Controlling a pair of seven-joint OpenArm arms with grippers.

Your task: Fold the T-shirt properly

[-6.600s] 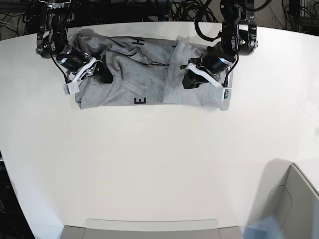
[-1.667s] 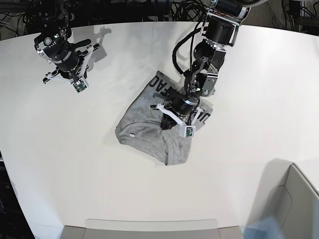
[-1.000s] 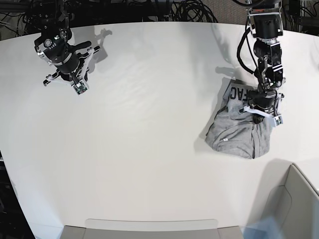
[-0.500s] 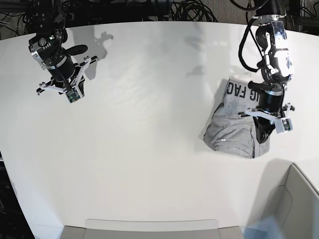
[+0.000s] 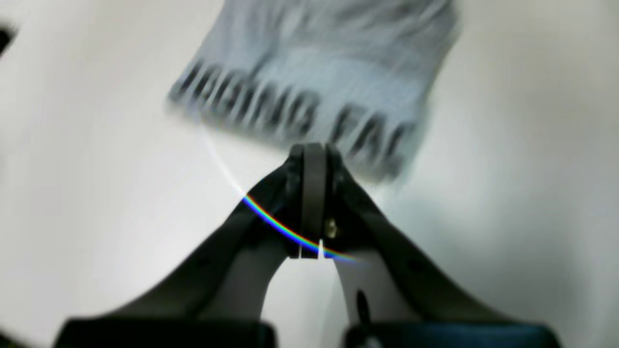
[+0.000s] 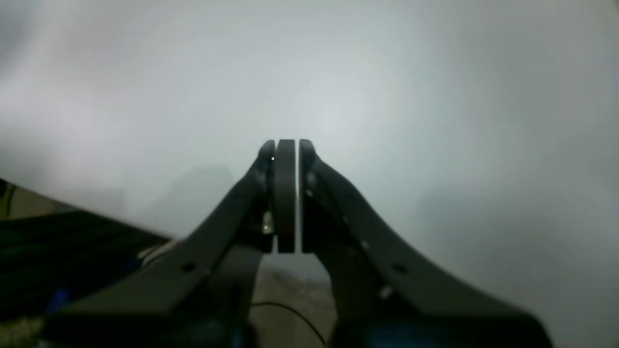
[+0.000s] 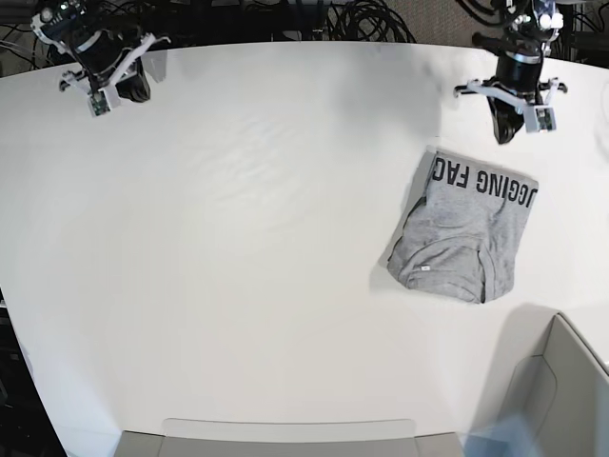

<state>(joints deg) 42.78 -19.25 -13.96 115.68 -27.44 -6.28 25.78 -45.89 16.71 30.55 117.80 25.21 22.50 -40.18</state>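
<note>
The heather-grey T-shirt (image 7: 464, 236) lies folded in a compact bundle on the right of the white table (image 7: 247, 238), black lettering along its far edge and a small white label near its front. In the left wrist view the T-shirt (image 5: 319, 72) is blurred, just beyond the fingertips. My left gripper (image 7: 504, 131) hangs above the table behind the shirt, apart from it; the left wrist view shows my left gripper (image 5: 313, 147) shut and empty. My right gripper (image 7: 128, 88) is at the far left corner; the right wrist view shows my right gripper (image 6: 286, 143) shut and empty.
A grey bin (image 7: 561, 381) stands at the front right corner, close to the shirt. A flat grey tray edge (image 7: 285, 438) runs along the front. Black cables (image 7: 352, 19) lie behind the table's far edge.
My left gripper has let go of the shirt, lifted off it and pulled back toward the far edge. My right arm has drawn back to the far left corner. The shirt has moved from the far middle of the table to the right and is now folded compactly.
</note>
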